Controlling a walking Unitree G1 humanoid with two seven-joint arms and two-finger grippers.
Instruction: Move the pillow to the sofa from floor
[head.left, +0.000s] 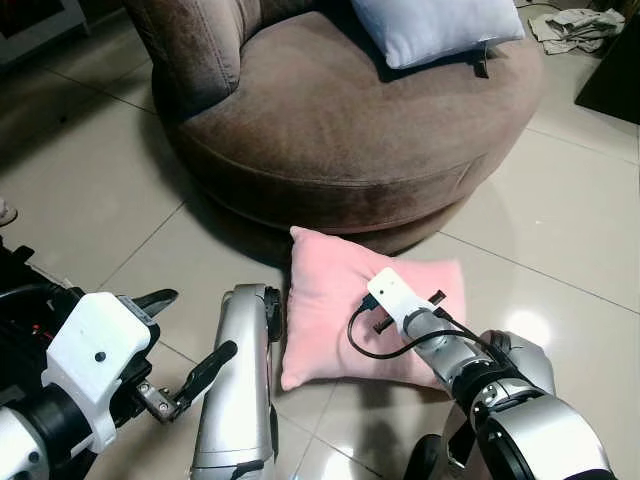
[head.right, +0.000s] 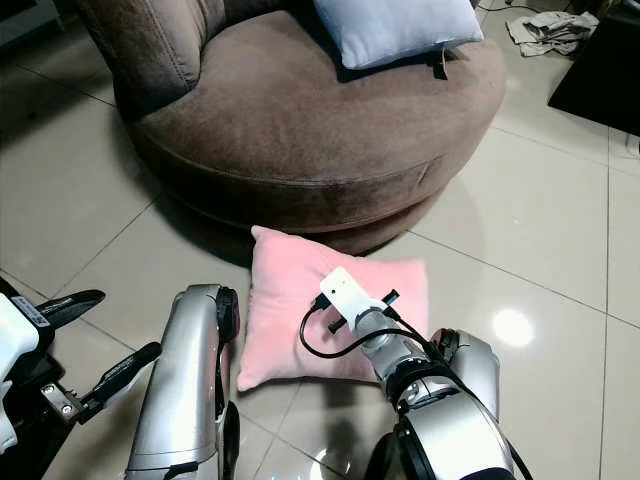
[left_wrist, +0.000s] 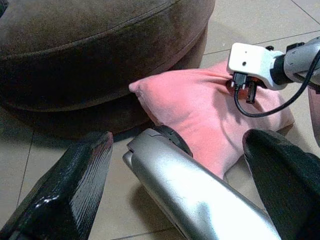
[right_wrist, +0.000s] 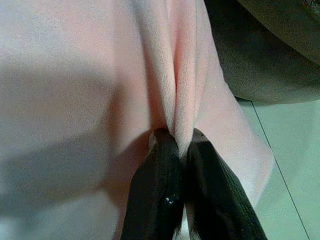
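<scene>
A pink pillow (head.left: 330, 300) lies on the tiled floor, its far edge against the base of the round brown sofa (head.left: 340, 130). My right gripper (right_wrist: 181, 137) is down on the pillow's middle, shut on a pinched fold of the pink fabric (right_wrist: 182, 75). From the head, the white wrist camera block (head.left: 397, 295) covers those fingers. My left gripper (head.left: 205, 320) hovers open and holding nothing over the floor, left of the pillow; the left wrist view looks between its fingers at the pillow (left_wrist: 200, 110).
A white pillow (head.left: 430, 28) rests on the sofa seat at the back right. A silver limb of mine (head.left: 235, 380) stands between the left gripper and the pink pillow. Crumpled cloth (head.left: 575, 25) and a dark object (head.left: 615, 80) lie at the far right.
</scene>
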